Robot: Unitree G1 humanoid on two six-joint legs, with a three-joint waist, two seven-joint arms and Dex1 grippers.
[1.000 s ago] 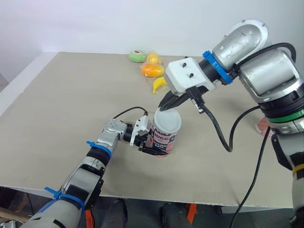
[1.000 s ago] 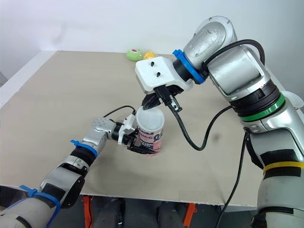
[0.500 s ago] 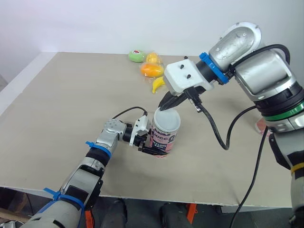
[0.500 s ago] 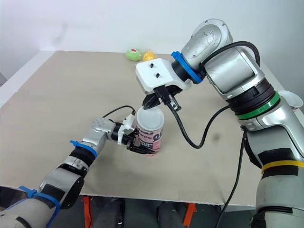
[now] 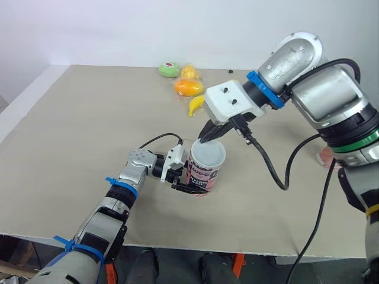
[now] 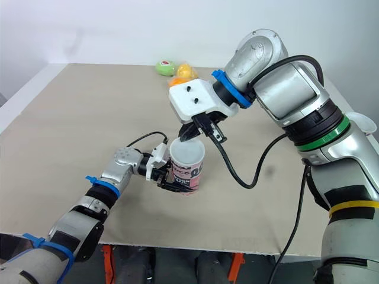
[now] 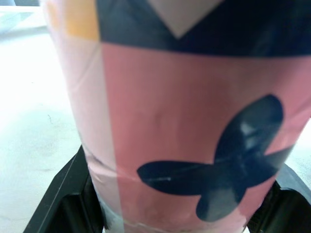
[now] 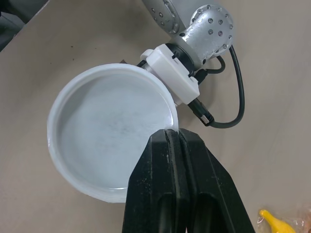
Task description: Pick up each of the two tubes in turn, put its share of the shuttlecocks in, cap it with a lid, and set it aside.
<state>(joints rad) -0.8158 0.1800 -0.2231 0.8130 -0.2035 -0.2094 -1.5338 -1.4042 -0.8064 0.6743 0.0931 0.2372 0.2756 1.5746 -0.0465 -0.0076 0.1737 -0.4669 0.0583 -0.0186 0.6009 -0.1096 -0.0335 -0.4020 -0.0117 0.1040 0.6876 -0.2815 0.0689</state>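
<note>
Right claw (image 5: 204,139) pinches the lid (image 8: 109,145) by its rim over the tube (image 5: 201,176), which my left claw (image 5: 185,184) clamps. I should press down level.

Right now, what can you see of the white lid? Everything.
The white lid is a round, shallow cap with a raised rim, plastic by its look and slightly translucent, hollow side up. It sits level on top of the upright pink tube, which the left claw grips from the side. The right claw pinches its rim from above, fingers shut. Whether it is pressed fully home, I cannot tell.
</note>
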